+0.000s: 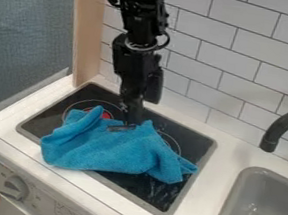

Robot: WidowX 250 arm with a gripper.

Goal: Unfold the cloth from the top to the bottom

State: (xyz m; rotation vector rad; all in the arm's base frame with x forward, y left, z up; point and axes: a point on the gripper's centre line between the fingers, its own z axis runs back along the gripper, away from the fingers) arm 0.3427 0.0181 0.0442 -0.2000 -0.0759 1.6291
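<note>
On the stovetop (50, 117): one blue cloth (107, 150), rumpled; your gripper (128, 123) at its upper edge, parted or clamped, you cannot tell.

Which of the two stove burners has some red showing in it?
The left burner in the picture: a red patch shows beside the blue cloth. On the right burner, only black and a pale outline show.

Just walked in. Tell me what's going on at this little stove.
A black robot arm has its gripper down at the far edge of a blue cloth; I can't tell whether it has hold of it. The cloth lies rumpled and partly folded across the black stovetop, its near left part hanging over onto the white counter. The job is to unfold it from top to bottom, and it isn't spread flat yet.
</note>
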